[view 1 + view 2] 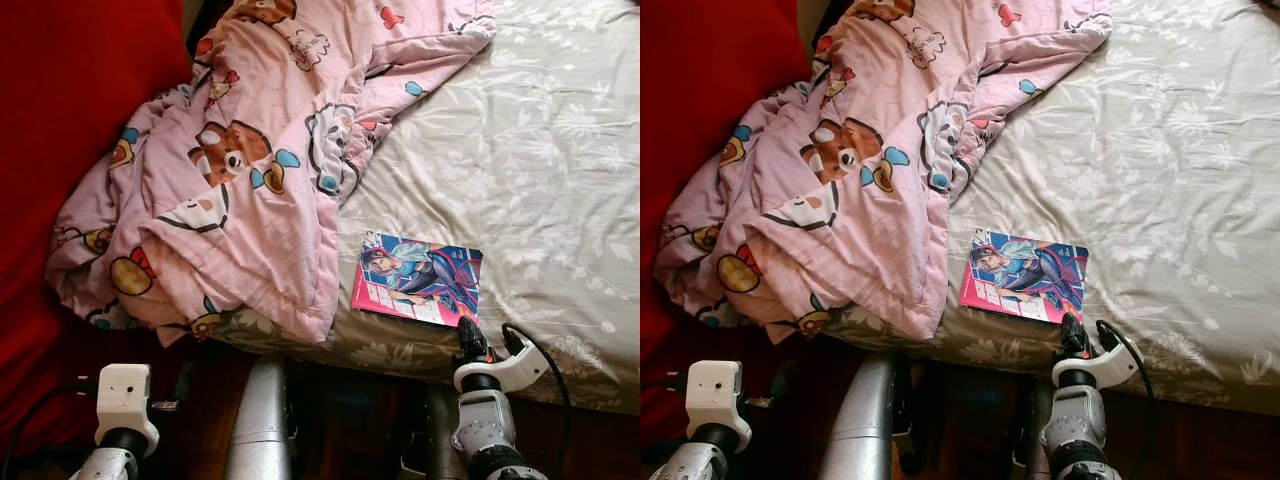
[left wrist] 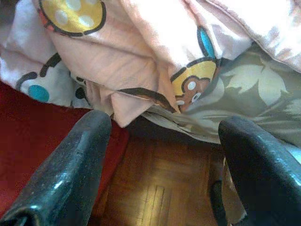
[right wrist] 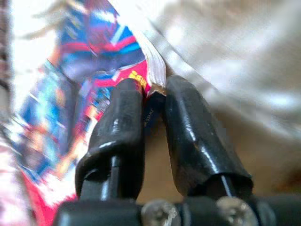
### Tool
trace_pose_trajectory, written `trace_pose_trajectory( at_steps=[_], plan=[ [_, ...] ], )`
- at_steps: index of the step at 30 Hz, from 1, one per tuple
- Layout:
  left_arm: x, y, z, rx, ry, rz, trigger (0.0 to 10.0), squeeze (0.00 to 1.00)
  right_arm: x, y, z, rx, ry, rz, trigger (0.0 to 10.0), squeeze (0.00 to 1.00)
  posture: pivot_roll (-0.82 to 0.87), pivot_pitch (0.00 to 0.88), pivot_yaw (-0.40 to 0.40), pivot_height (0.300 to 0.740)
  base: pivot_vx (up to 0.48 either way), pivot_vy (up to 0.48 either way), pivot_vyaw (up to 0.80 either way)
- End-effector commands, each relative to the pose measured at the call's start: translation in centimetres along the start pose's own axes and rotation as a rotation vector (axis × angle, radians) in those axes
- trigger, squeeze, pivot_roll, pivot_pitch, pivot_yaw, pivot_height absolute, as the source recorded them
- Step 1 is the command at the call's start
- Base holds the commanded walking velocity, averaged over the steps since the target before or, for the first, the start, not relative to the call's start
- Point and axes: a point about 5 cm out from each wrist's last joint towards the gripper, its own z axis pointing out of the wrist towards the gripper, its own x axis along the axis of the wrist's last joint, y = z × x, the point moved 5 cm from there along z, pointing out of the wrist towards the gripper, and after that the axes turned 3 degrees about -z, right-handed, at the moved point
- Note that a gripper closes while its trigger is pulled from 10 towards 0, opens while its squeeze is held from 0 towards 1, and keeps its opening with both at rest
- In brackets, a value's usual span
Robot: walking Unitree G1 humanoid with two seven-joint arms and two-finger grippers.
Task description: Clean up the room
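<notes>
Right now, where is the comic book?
The comic book lies flat on the grey bedsheet near the bed's front edge, just right of the pink blanket, its near corner pinched in the right tool.

No legible text on book (image 1: 418, 279)

Cloth, glossy paper, wood and black plastic
Soft matt quilt (image 1: 240, 170) on a satiny floral sheet (image 1: 540, 180); glossy-covered book (image 1: 418, 280); shiny black right gripper (image 3: 153, 96) fingers; polished wooden parquet floor (image 2: 160, 188)
</notes>
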Motion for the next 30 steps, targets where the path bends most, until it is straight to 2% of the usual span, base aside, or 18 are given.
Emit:
trace_pose_trajectory(
  at_steps=[1, 4, 7, 8, 9, 13, 15, 16, 17, 20, 21, 23, 25, 27, 30],
  plan=[
    [-1.5, -0.8, -0.2, 0.031, -0.047, 0.025, 10.0, 0.0, -0.2, -1.0, 0.2, 0.038, 0.005, 0.0, 0.0, 0.0, 0.17, 0.247, 0.073, 0.617, 0.0, 0.0, 0.0],
    [-1.8, -0.4, 0.8, 0.038, -0.043, 0.012, 10.0, 0.0, 0.7, -2.1, 0.8, 0.072, 0.036, -0.001, 0.0, 0.0, 0.14, 0.209, 0.056, 0.617, 0.0, 0.0, 0.0],
    [-2.0, -0.1, 1.4, 0.045, -0.046, 0.002, 10.0, 0.0, 1.1, -2.2, 0.9, 0.078, 0.046, -0.011, 0.0, 0.0, 0.12, 0.182, 0.041, 0.617, 0.0, 0.0, 0.0],
    [-2.4, 0.1, 1.8, 0.052, -0.051, -0.008, 10.0, 0.0, 1.3, -1.9, 0.8, 0.075, 0.05, -0.056, 0.0, 0.0, 0.1, 0.145, 0.022, 0.617, 0.0, 0.0, 0.0],
    [-2.4, 0.1, 1.8, 0.052, -0.051, -0.008, 10.0, 0.0, 1.3, -1.9, 0.8, 0.075, 0.05, -0.056, 0.0, 0.0, 0.1, 0.145, 0.022, 0.617, 0.0, 0.0, 0.0],
    [-3.5, 0.2, 2.6, 0.09, -0.065, -0.04, 10.0, 0.0, 1.7, -1.0, 0.1, 0.078, 0.036, -0.218, 0.0, 0.0, 0.06, 0.065, -0.013, 0.617, 0.0, 0.0, 0.0],
    [-3.9, 0.1, 2.9, 0.11, -0.071, -0.052, 10.0, 0.0, 1.8, -1.8, 0.1, 0.141, 0.018, -0.319, 0.0, 0.0, 0.05, 0.039, -0.025, 0.617, 0.0, 0.0, 0.0],
    [-4.0, 0.1, 2.9, 0.117, -0.073, -0.056, 10.0, 0.0, 1.7, -2.5, 0.1, 0.186, 0.014, -0.345, 3.8, 0.0, 0.04, 0.034, -0.027, 0.617, 0.0, 0.0, 0.0],
    [-4.1, 0.1, 3.0, 0.125, -0.076, -0.06, 10.0, 0.0, 1.7, -3.3, 0.1, 0.231, 0.006, -0.388, 10.0, 0.0, 0.04, 0.021, -0.033, 0.617, 0.0, 0.0, 0.0],
    [-4.5, 0.2, 3.5, 0.146, -0.083, -0.081, 10.0, 0.0, 2.2, -4.7, 0.6, 0.292, 0.0, -0.5, 10.0, 0.0, 0.02, 0.0, -0.048, 0.617, 0.0, 0.0, 0.0],
    [-4.8, 0.2, 3.6, 0.156, -0.092, -0.094, 10.0, 0.0, 2.4, -4.8, 1.1, 0.283, -0.019, -0.606, 10.0, 0.0, 0.01, 0.0, -0.054, 0.617, 0.0, 0.0, 0.0],
    [-5.2, 0.3, 3.7, 0.165, -0.103, -0.111, 10.0, 0.0, 2.5, -5.2, 1.3, 0.3, -0.018, -0.642, 10.0, 0.0, 0.0, 0.0, -0.059, 0.617, 0.0, 0.0, 0.0],
    [-5.6, 0.5, 3.8, 0.171, -0.112, -0.123, 10.0, 0.0, 2.5, -5.5, 1.4, 0.311, -0.015, -0.636, 10.0, 0.0, 0.0, 0.0, -0.061, 0.622, 0.0, 0.0, 0.0],
    [-6.5, 0.7, 3.7, 0.178, -0.143, -0.135, 10.0, 0.0, 2.1, -5.1, 1.7, 0.273, -0.047, -0.682, 10.0, 0.0, 0.0, 0.0, -0.065, 0.637, 0.0, 0.0, 0.0],
    [-8.0, 1.3, 3.3, 0.181, -0.2, -0.163, 10.0, 0.0, 1.5, -4.7, 1.5, 0.256, -0.074, -0.671, 10.0, 0.0, -0.01, 0.0, -0.063, 0.657, 0.0, 0.0, 0.0]
  ],
)
